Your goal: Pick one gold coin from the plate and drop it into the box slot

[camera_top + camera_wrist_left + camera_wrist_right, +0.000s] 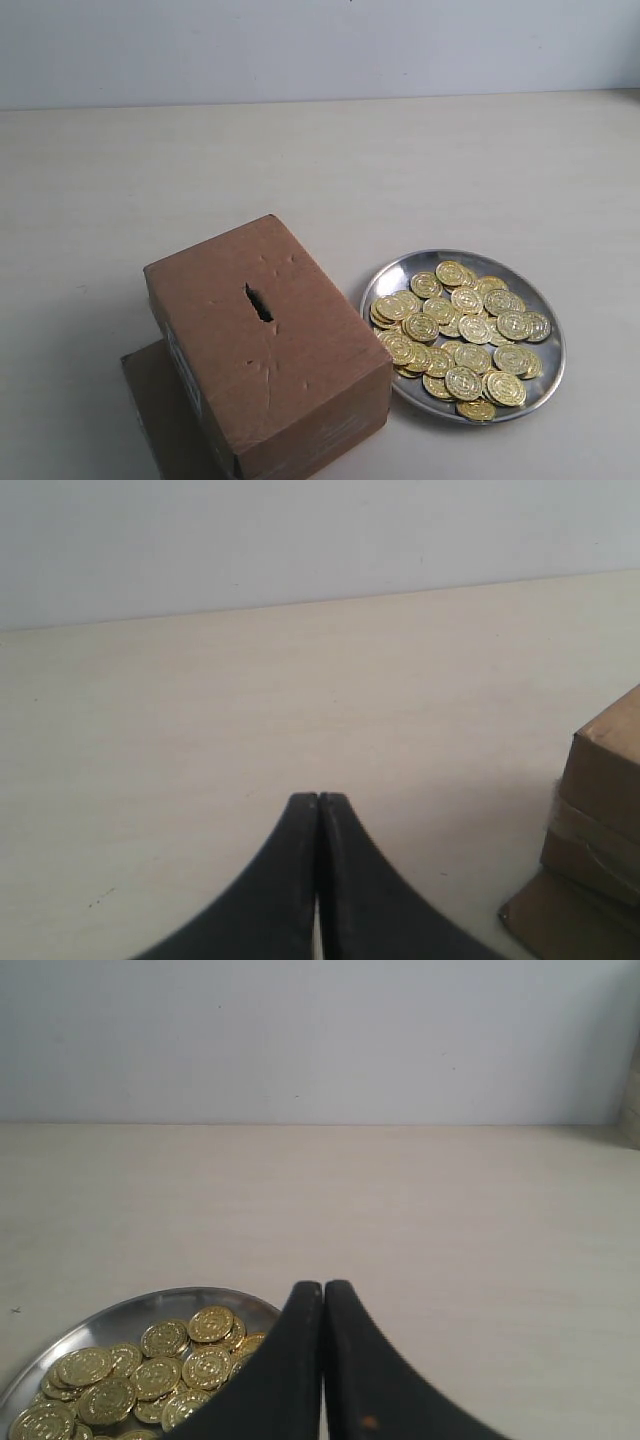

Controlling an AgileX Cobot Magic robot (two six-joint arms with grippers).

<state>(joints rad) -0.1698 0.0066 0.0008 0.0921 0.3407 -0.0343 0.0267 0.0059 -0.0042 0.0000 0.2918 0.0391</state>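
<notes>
A brown cardboard box (pixel 265 345) stands at the front left of the exterior view, with a dark ragged slot (pixel 259 303) in its top face. To its right lies a round silver plate (pixel 400 275) heaped with gold coins (pixel 465 335). Neither gripper shows in the exterior view. In the left wrist view my left gripper (pixel 318 798) is shut and empty over bare table, with a box corner (pixel 600 780) off to one side. My right gripper (pixel 323 1285) is shut and empty, beside the plate's rim (pixel 130 1307) and its coins (pixel 160 1365).
A flat brown cardboard sheet (pixel 150 400) lies under the box and sticks out at its left (pixel 560 920). The table is pale beige (pixel 300 160), with a light wall behind it.
</notes>
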